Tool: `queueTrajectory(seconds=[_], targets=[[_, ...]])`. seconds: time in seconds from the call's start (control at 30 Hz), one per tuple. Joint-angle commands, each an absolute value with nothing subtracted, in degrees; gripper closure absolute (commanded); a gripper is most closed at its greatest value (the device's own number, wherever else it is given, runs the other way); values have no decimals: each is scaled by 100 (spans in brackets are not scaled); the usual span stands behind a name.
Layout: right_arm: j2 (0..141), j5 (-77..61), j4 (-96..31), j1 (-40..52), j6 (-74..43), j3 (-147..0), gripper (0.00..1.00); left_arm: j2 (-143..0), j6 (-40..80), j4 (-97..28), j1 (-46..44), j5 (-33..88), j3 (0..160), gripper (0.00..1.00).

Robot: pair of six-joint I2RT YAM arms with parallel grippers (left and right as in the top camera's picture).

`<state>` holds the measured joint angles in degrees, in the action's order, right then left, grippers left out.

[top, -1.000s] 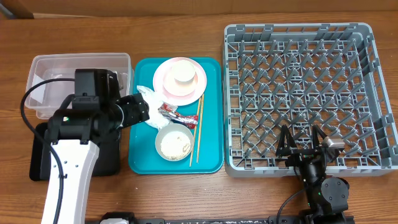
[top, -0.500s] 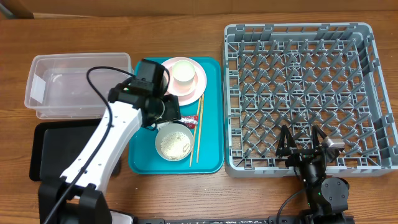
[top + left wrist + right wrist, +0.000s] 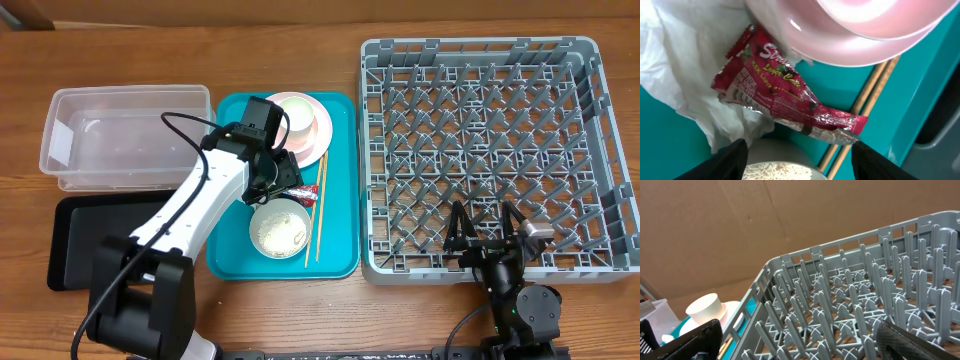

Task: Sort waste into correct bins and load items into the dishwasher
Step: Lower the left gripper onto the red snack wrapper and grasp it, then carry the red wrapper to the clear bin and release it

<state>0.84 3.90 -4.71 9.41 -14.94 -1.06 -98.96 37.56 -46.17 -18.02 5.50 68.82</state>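
Observation:
My left gripper is open over the teal tray, its fingers straddling the red-and-white snack wrapper and the crumpled white napkin beneath it. Just below the jaws is a whitish bowl of rice, which also shows in the left wrist view. The pink plate carries the white cup. The chopsticks lie right of the bowl. The clear tub and black tray are at the left. My right gripper is open and empty at the front edge of the grey rack.
The teal serving tray lies between the tub and the rack. The rack's upright pegs fill the right wrist view, with the cup beyond its left wall. Bare wooden table runs along the front.
My left arm swung right from the tub and black tray to over the teal tray, and now hangs above the wrapper and napkin. The right arm has not moved.

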Motion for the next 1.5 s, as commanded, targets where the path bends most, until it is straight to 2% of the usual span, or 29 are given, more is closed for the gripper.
queueTrajectory(seconds=[0.0,0.13,0.8,0.93,1.03,1.3,1.47], targets=[[38,456,-440,952,-1457,-47,0,-10071,4077,-4523,-1846,156,6858,36],[38,456,-440,952,-1457,-47,0,-10114,4075,-4482,-1848,150,6858,53],[38,456,-440,952,-1457,-47,0,-10422,4075,-4405,-1894,1,6855,54],[38,456,-440,952,-1457,-47,0,-10562,4071,-4379,-1894,-1,6858,81],[38,456,-440,952,-1457,-47,0,-10545,4071,-4368,-1887,3,6908,95],[38,456,-440,952,-1457,-47,0,-10071,3789,-5046,-1861,-67,7688,96],[38,458,-440,952,-1457,-47,0,-9518,3682,-5743,-1616,-1098,8595,96]])
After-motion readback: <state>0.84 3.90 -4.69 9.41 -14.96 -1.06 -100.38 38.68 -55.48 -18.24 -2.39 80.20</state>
